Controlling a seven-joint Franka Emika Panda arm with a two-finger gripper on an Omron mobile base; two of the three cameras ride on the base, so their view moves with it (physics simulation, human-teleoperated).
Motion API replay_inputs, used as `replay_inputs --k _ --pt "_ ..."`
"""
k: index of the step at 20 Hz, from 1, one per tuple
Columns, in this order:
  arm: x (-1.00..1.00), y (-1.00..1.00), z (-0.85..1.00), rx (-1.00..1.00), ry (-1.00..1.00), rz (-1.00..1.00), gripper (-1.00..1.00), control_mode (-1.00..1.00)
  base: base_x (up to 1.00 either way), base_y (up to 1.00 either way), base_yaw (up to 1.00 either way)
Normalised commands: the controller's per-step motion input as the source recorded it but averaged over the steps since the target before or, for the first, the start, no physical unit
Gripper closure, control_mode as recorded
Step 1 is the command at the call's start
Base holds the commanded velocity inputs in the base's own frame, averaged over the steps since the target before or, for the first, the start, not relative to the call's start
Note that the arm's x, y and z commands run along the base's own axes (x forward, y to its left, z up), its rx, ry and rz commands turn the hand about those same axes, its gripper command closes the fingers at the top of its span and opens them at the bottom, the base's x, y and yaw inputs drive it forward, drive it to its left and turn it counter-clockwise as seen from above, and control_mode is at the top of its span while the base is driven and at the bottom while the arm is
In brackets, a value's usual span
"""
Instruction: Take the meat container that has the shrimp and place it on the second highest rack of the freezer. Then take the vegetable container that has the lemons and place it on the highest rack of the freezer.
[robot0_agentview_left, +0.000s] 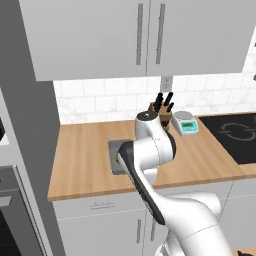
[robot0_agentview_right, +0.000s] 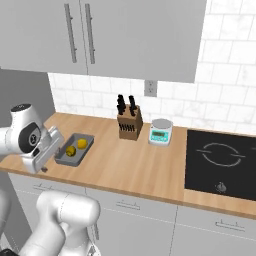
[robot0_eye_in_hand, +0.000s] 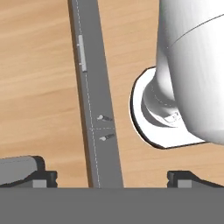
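Left base view: the white arm rises over the wooden desk and covers most of the grey tray, which lies on the desk in front and to the left of the knife block. Bare wood runs from the tray's left side to the desk's left end, and more lies between the arm and the black hob on the right. The scale stands just right of the knife block. Wall cabinets hang above.

Right base view: the tray lies well left of the knife block, near the desk's left end. Its long axis runs from the front edge back toward the tiled wall, slanting slightly right. Two yellow lemons sit in it, side by side along that axis. The pincer hangs at the tray's near left corner, by the desk's front edge. Open wood stretches from the knife block forward to the desk's front edge and right to the hob.

Hand view: the pincer looks down past the desk's front edge onto the wood floor; its fingertips stand wide apart with nothing between them.
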Motion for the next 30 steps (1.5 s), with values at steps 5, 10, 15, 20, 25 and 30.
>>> replay_inputs --k 5,10,15,20,25,30 --pt "0.21 0.00 -0.34 -0.05 -0.01 0.00 -1.00 -1.00 0.00 0.00 0.00" --pt "0.10 0.00 -0.09 0.00 0.00 0.00 -1.00 -1.00 0.00 0.00 0.00" --pt "0.17 0.00 -0.06 0.00 0.00 0.00 -1.00 -1.00 0.00 0.00 0.00" --pt "0.27 0.00 -0.09 0.00 0.00 0.00 -1.00 -1.00 0.00 0.00 0.00" --pt "0.30 0.01 -0.14 0.00 0.00 0.00 -1.00 -1.00 0.00 0.00 0.00" --pt "0.28 0.09 -0.19 0.00 0.00 0.00 -1.00 -1.00 0.00 0.00 0.00"
